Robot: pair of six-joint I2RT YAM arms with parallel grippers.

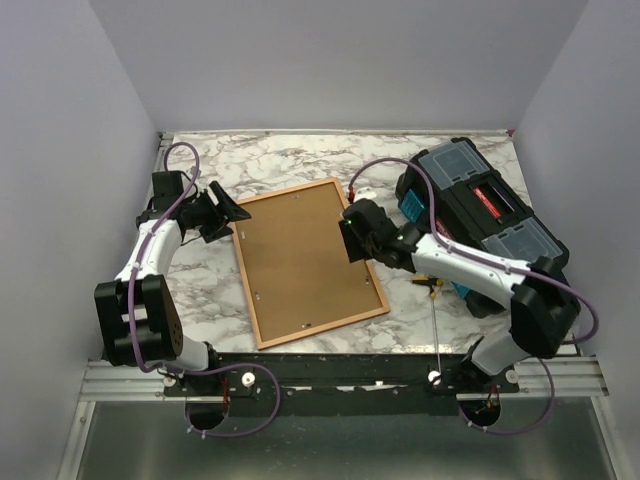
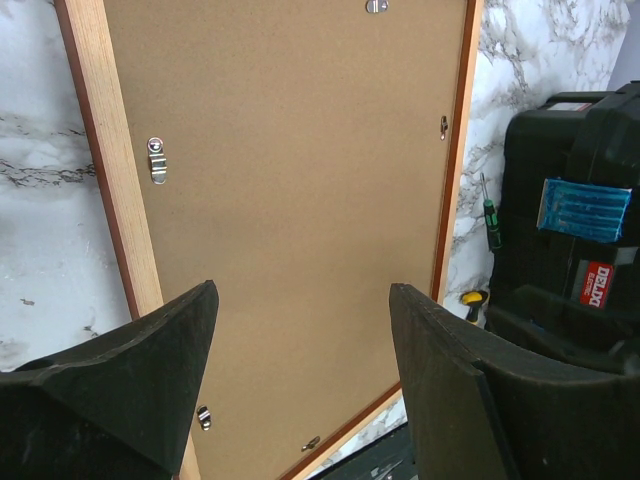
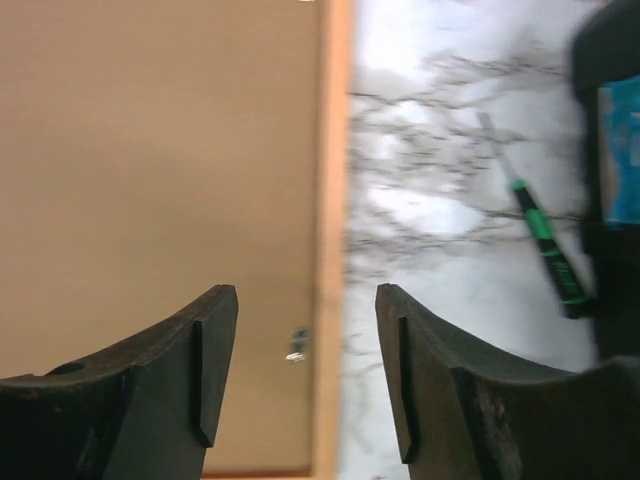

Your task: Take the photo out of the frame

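Frame (image 1: 305, 260) lies back-up on the table (image 1: 205, 285); left hand (image 2: 303, 330) and right hand (image 3: 306, 335) gape empty.

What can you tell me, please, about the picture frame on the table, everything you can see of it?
The frame is a thin rectangle of orange-red wood lying flat, back up, on the marble table, askew to its edges. A brown board fills it, with small metal clips along the rim; its front is hidden. The right gripper hangs open above its right rim, the left gripper open at its far left corner; whether either touches it I cannot tell.
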